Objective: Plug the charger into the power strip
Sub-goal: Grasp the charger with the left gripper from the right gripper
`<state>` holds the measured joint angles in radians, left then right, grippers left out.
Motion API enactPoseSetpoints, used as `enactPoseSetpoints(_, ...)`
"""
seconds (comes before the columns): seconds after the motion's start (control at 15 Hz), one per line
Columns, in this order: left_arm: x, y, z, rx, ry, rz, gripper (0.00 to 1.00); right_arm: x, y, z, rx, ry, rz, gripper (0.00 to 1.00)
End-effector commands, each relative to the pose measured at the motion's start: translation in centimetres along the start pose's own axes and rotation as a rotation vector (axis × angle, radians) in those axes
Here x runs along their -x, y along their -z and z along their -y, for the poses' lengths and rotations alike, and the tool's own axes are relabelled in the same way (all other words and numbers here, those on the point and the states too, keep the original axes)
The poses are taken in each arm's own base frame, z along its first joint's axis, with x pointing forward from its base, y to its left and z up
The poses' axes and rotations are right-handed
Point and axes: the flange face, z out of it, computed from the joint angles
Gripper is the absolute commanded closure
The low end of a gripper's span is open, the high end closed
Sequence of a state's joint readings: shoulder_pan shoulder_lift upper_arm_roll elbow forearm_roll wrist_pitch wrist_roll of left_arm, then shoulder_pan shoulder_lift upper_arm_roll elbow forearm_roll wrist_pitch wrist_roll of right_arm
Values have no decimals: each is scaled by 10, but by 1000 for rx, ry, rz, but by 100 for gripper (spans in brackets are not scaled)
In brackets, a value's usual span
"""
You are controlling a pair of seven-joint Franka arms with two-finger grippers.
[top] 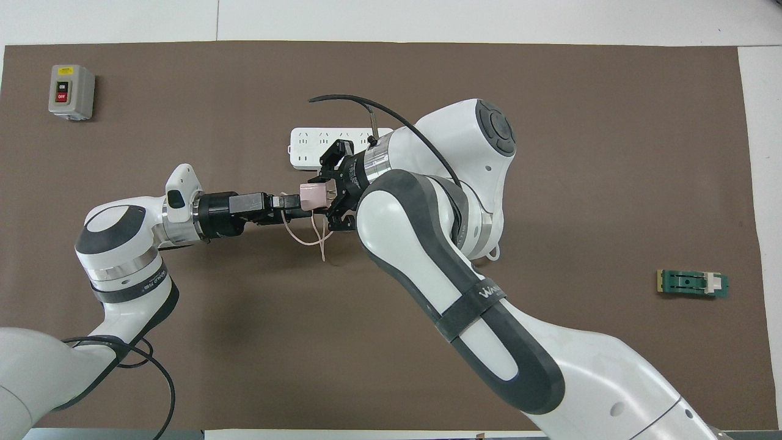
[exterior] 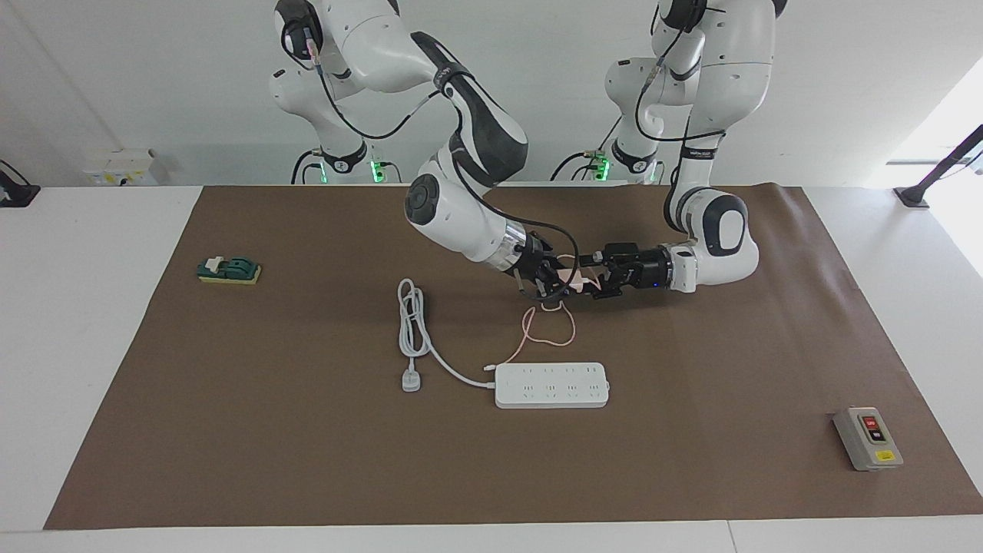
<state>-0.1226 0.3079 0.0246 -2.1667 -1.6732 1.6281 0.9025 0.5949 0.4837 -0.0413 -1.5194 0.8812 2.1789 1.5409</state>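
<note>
The right gripper (top: 319, 197) is clamped on the pink charger (top: 310, 197), held up over the desk (exterior: 691, 476). The left gripper (top: 293, 206), its fingers spread wide, sits right against the charger. The cable (exterior: 547, 326) dangles down toward the power strip (exterior: 551, 385), which lies farther from the robots.

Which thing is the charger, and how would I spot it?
Find the brown mat, then the two arms meeting above its middle. The charger is the small pale-pink cube held in the right gripper, its thin pink cable drooping; the power strip is far bigger and white.
</note>
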Motion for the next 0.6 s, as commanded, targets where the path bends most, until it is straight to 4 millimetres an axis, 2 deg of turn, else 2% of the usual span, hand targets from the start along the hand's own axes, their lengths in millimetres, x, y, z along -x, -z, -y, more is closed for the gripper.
enactPoseSetpoints(0.0, -15, -3, 4, 34, -24, 4, 0, 2, 0, 0, -15, -27, 18, 100)
enactPoseSetpoints(0.2, -21, -6, 2, 54, -34, 14, 0, 2, 1, 0, -16, -26, 19, 100)
enactPoseSetpoints(0.53, -20, -7, 1, 67, -32, 15, 0, 2, 1, 0, -15, -27, 19, 100)
